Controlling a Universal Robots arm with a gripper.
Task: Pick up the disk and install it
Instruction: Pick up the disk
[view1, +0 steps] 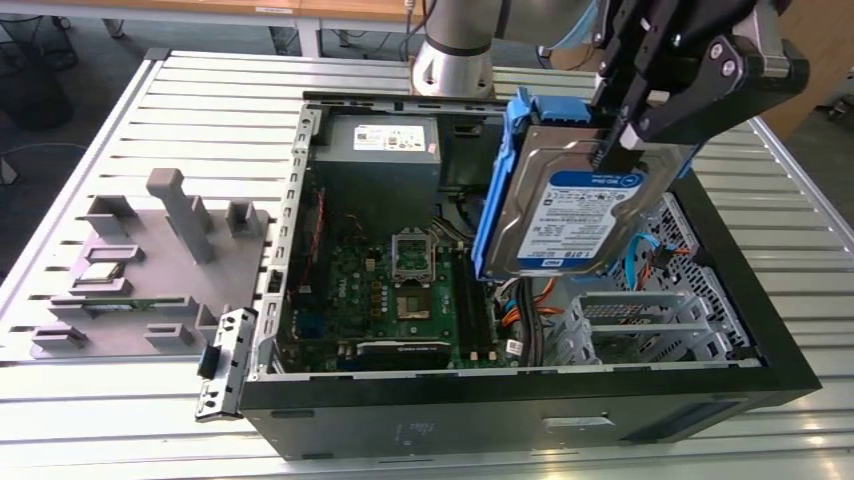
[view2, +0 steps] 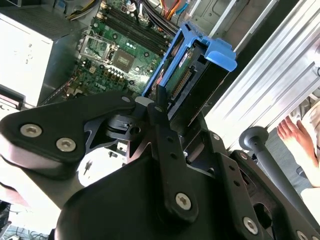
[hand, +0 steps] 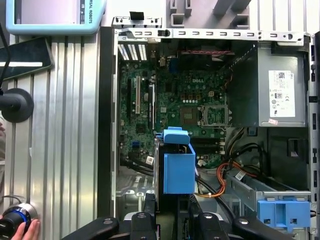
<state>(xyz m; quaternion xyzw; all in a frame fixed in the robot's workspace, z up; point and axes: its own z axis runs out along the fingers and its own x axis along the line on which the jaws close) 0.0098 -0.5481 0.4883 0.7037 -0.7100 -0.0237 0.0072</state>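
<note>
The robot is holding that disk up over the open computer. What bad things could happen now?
1. The jaws pinch the disk only near its upper edge, above the motherboard. If it slips, it may fall and damage both.
2. Orange cables lie beside the metal drive cage. They might get squashed, or block the disk on its way in.

Bright, even light, prob. overhead; blown-out glare on power supply (view2: 22, 60); soft shadows inside case (view1: 467, 425).
</note>
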